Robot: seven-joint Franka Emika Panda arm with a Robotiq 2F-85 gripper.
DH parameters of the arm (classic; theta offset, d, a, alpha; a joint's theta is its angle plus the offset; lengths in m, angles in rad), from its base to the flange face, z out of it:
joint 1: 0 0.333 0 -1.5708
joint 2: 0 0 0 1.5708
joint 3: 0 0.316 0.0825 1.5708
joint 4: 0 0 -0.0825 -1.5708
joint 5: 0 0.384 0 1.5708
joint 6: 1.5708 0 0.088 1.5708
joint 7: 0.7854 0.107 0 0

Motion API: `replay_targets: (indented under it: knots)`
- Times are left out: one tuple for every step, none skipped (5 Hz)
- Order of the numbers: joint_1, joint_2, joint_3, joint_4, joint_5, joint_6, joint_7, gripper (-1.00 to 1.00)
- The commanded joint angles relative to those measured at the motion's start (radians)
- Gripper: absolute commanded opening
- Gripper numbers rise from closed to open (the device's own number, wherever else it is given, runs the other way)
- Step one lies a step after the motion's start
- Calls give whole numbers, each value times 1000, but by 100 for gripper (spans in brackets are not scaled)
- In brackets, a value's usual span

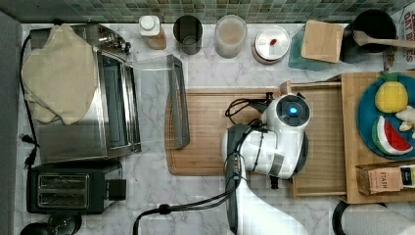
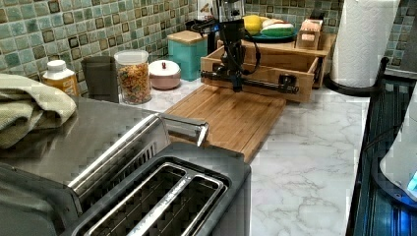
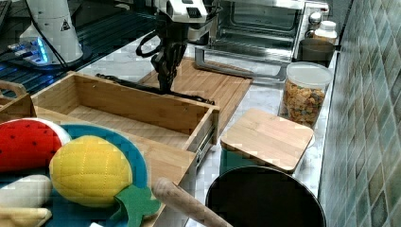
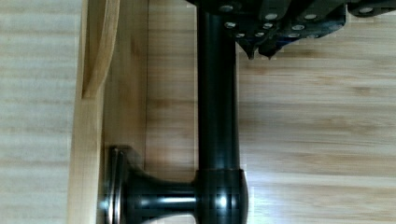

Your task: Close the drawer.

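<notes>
Seen in the left view, a toaster (image 2: 162, 196) sat in the foreground, a cutting board (image 2: 231, 115) lay mid-counter, and the Panda arm's gripper (image 2: 236, 84) hung straight down over the black bar handle (image 2: 255, 83) of the drawer (image 2: 260, 73), which stood pulled out of its wooden stand (image 2: 295, 54) at the left view's right. Whether the fingers were spread or pinched on the bar could not be told.
</notes>
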Motion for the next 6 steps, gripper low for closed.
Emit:
replay_targets:
  knots:
    - [-283, 193, -160, 363, 133, 42, -331, -100]
    - [-312, 217, -178, 417, 151, 32, -334, -100]
    - [-309, 226, -210, 455, 117, 19, -302, -100]
    - [-344, 227, -180, 491, 161, -48, -405, -100]
    - [-348, 226, -175, 491, 157, -48, -404, -100]
    - [-347, 227, -177, 491, 159, -48, -404, -100]
